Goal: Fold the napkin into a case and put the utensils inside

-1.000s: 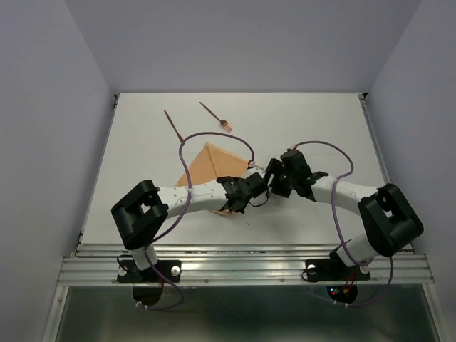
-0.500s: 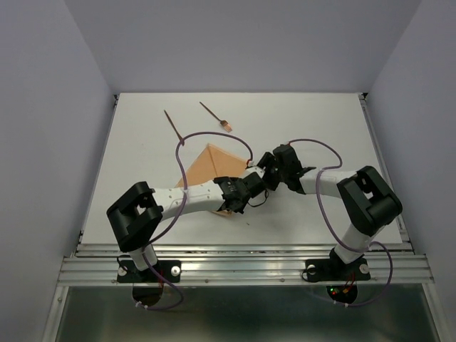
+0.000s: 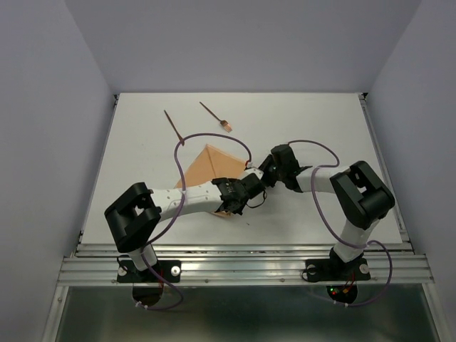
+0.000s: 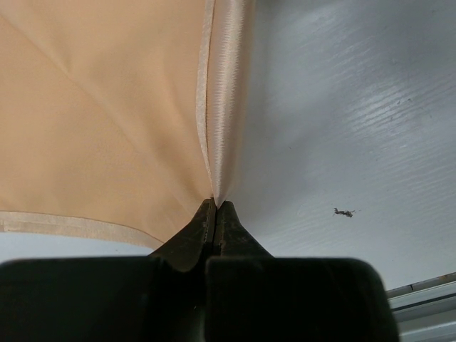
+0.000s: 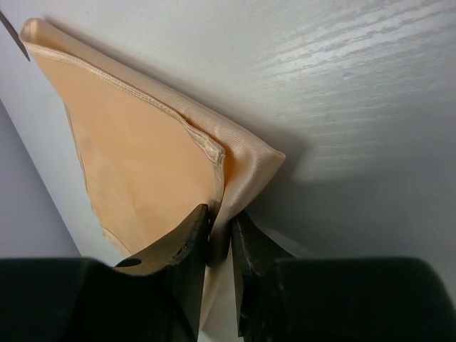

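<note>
- Left claw (image 4: 216,208): jaws pressed fully together at the lower centre of the left wrist view. They pinch a raised satin fold of the napkin (image 4: 107,107), and the grip reads the same as a second ago.
- Right claw (image 5: 220,226): fingers nearly together at the lower centre of the right wrist view, with a strip of napkin cloth nipped between them just below the folded corner. A second ago it stood clear of the cloth, further to the right.
- Right arm (image 3: 360,192): in the top view its elbow has swung left and up-frame since the earlier picture, bringing the two claws tip to tip at the centre of the frame.
- Left arm (image 3: 192,196): reaches from lower left toward the centre and has barely shifted.
- Napkin: a tan triangle at the centre of the top view, with its right corner under both claws. It lies on the table (image 3: 320,121) with its right edge pinched up by the claws, with the same outline and place as before.
- Plain utensil (image 3: 173,126): upper left of the top view, well apart from the napkin and unmoved.
- Forked utensil (image 3: 214,117): just right of the plain one, with its pale head toward the napkin, also unmoved.
</note>
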Tool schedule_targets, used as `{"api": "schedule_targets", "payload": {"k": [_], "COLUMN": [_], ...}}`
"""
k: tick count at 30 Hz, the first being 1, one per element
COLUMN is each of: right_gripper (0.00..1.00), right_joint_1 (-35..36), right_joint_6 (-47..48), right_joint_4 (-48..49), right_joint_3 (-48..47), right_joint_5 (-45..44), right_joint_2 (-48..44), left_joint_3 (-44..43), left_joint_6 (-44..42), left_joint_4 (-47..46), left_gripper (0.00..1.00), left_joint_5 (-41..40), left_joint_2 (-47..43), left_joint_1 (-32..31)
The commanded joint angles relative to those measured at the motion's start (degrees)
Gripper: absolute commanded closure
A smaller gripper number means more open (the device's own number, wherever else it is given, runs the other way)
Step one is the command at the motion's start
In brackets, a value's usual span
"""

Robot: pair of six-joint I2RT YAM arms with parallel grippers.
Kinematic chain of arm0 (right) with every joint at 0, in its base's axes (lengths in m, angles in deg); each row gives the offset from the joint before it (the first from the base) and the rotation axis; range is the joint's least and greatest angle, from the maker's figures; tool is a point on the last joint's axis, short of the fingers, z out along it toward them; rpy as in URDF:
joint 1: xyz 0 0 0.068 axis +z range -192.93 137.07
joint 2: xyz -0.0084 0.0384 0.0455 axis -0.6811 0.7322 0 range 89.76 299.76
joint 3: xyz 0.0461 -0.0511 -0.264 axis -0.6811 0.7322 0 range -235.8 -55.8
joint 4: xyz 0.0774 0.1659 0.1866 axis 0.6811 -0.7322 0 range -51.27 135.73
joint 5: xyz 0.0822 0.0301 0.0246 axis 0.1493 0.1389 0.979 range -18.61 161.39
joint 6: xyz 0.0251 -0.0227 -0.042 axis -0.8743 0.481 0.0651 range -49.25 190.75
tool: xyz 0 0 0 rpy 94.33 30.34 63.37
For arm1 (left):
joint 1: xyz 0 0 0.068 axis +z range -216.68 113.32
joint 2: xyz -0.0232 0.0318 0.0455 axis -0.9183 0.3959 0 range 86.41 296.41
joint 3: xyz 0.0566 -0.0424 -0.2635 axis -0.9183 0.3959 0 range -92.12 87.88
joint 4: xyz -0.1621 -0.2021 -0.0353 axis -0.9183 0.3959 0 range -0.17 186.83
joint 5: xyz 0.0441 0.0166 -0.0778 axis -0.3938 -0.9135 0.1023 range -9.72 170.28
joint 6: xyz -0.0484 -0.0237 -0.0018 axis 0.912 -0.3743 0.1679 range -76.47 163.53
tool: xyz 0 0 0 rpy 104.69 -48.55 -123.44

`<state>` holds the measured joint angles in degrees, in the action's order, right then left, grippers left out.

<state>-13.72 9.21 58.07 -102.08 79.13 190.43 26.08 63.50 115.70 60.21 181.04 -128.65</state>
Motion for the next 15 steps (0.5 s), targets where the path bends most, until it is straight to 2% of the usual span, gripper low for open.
{"api": "schedule_targets", "payload": {"k": [1, 4, 9, 12, 15], "right_gripper": [0.73, 0.63, 0.62, 0.63, 0.73], "right_joint_1": [-0.4, -0.4, -0.4, -0.4, -0.9], "right_joint_6": [0.2, 0.0, -1.0, -1.5, -1.8], "right_joint_4": [2.9, 2.9, 3.1, 3.3, 3.6], "right_joint_3": [-3.7, -5.0, -5.5, -5.5, -5.4], "right_joint_5": [-0.1, 0.6, 1.0, 1.0, 0.4], "right_joint_2": [1.5, 2.7, 4.1, 4.6, 4.8], "left_joint_3": [0.5, 0.5, 0.3, 0.2, 0.1], "left_joint_6": [-0.5, -0.6, -0.5, -0.5, -0.5], "left_joint_4": [-0.3, -0.3, -0.1, -0.1, 0.0], "left_gripper": [1.0, 1.0, 1.0, 1.0, 1.0], "left_joint_5": [-0.5, -0.7, -0.6, -0.8, -1.0], "left_joint_2": [-3.5, -3.7, -3.5, -3.5, -3.5], "left_joint_1": [0.0, 0.1, 0.0, 0.0, 0.1]}}
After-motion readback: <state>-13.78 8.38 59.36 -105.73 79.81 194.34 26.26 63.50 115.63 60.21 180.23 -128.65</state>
